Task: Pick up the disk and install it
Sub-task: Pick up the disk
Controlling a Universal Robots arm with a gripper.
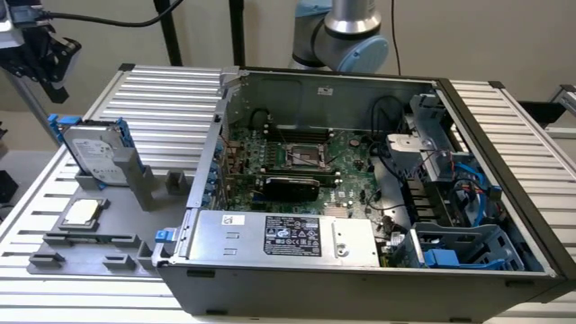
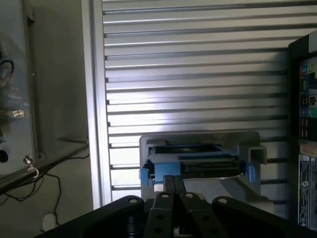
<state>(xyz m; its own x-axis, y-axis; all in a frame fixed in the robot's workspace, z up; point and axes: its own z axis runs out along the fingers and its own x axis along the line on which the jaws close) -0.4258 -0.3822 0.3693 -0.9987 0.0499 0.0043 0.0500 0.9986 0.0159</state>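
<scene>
The gripper (image 2: 174, 179), jaws together and holding nothing, hangs above the disk (image 1: 93, 154), apart from it. The disk stands on edge in a grey holder (image 1: 129, 177) near the bench's (image 1: 171, 94) edge at the exterior view's left. The print on its white label is unreadable.

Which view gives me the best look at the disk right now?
The exterior view: the disk stands upright in its grey holder, with its label face and blue rails visible. The wrist view shows the disk edge-on, so the label cannot be seen.
</scene>
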